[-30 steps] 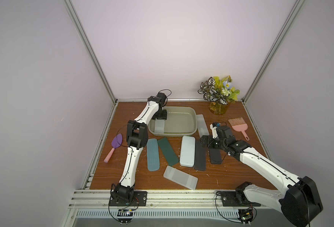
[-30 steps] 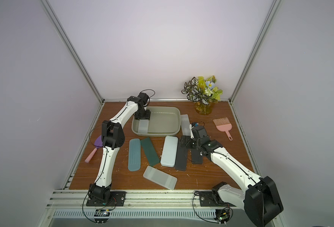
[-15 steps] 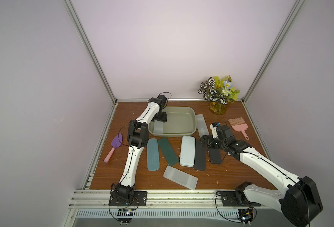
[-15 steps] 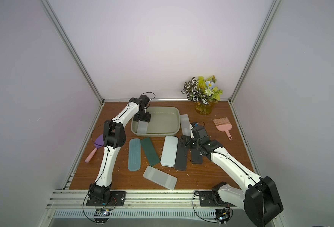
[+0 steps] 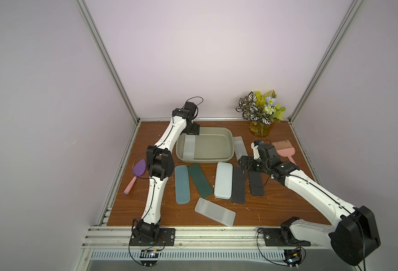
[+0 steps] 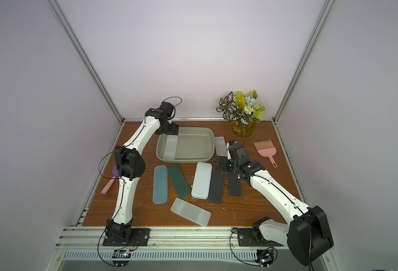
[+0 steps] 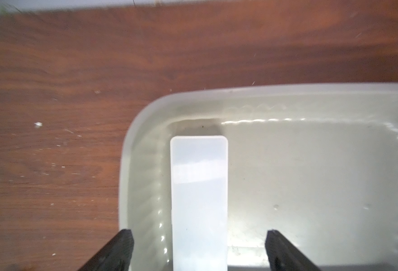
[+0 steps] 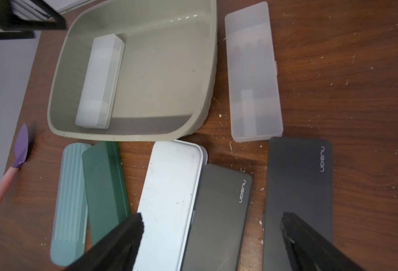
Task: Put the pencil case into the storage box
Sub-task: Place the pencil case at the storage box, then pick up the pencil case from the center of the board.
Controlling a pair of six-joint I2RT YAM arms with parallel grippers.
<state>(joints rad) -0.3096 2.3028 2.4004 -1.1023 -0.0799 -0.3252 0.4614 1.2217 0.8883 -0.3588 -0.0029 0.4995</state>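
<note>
The storage box is a greyish-beige tub at the back of the wooden table. A translucent white pencil case lies flat inside it along its left wall. My left gripper hovers over the case's far end, open, with a clear gap between each finger and the case. My right gripper stands open and empty just above a black case, to the right of the box's front corner.
More cases lie in front of the box: ribbed blue, dark green, pale tin, another black one and a translucent one. Another translucent case lies right of the box. A flower vase, pink brush and purple spatula sit at the edges.
My left gripper has opened wide and let go of the translucent case, which now rests in the box. The right arm has moved slightly up and back.
</note>
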